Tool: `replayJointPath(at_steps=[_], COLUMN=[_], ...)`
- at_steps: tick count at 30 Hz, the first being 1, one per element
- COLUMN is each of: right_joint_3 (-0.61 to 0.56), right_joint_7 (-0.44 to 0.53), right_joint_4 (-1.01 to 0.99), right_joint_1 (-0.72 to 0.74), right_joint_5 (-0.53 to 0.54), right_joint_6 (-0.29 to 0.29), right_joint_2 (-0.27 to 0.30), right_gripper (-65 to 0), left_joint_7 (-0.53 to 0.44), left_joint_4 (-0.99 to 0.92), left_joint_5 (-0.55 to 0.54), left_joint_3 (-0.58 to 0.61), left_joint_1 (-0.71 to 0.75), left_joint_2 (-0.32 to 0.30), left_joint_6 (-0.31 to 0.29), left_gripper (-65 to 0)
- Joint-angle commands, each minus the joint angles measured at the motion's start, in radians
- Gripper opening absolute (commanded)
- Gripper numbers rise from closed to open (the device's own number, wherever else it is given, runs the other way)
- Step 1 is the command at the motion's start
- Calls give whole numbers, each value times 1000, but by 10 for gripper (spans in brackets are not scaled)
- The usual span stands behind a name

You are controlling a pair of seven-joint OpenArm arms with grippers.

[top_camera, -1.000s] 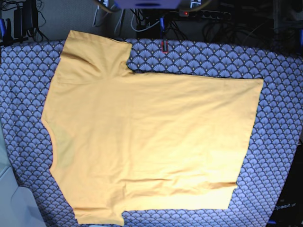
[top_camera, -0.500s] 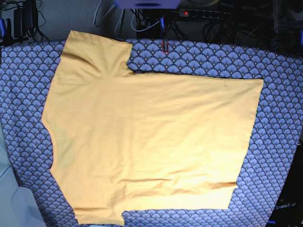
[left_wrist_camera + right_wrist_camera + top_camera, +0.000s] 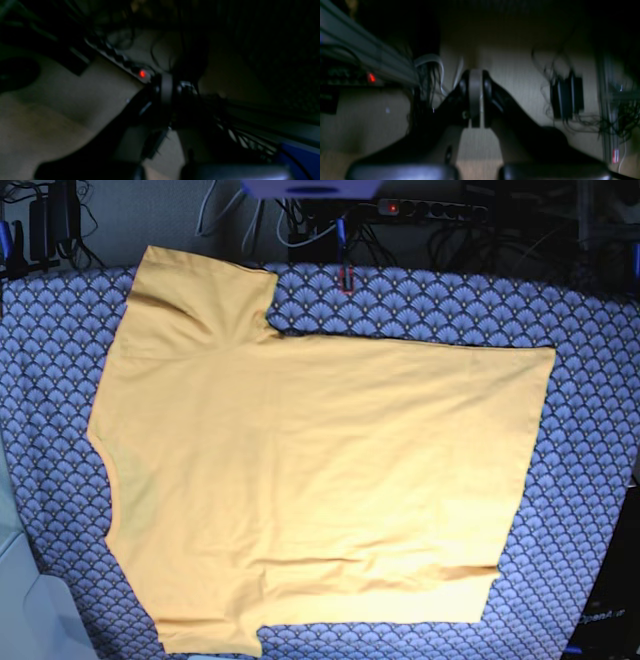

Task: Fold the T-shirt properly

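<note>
Base view: the T-shirt (image 3: 310, 470) is spread flat on the patterned tablecloth (image 3: 590, 480), neckline at the image's left edge, hem at the right, one sleeve toward the far edge; neither arm is seen near it. Beyond the table, a power strip (image 3: 430, 208) is lit red. Wrist views: the right gripper (image 3: 475, 100) is closed on nothing; the left gripper (image 3: 170, 100) appears closed, away from the garment.

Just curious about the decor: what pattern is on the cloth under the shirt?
Blue-purple fan or scallop shapes on the table cover, beneath the yellow-orange T-shirt; clearest in the base view.
</note>
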Motion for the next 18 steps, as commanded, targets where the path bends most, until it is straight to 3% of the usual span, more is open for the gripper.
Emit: replayJointPath(at_steps=[1,9,15,18], right_joint_3=[3,3,7,37], right_joint_7=[6,3,0,-13], right_joint_4=[8,169,446,637], right_joint_1=[-37,-152,-331,-443], right_joint_5=[4,4,6,6], right_joint_6=[-10,-10,-10,-10], right_joint_2=[5,22,45,48], right_gripper=[-650,-650,-650,-650], left_joint_7=[-50,-349,-340,-340], left_joint_4=[0,0,70,220], left_joint_5=[-3,-108,-108,-111], left_joint_3=[0,1,0,-2], left_joint_1=[28,151,235,327], left_joint_2=[-2,26,44,72], left_joint_6=[-7,-14,-34,-36], left_gripper=[-650,-650,-650,-650])
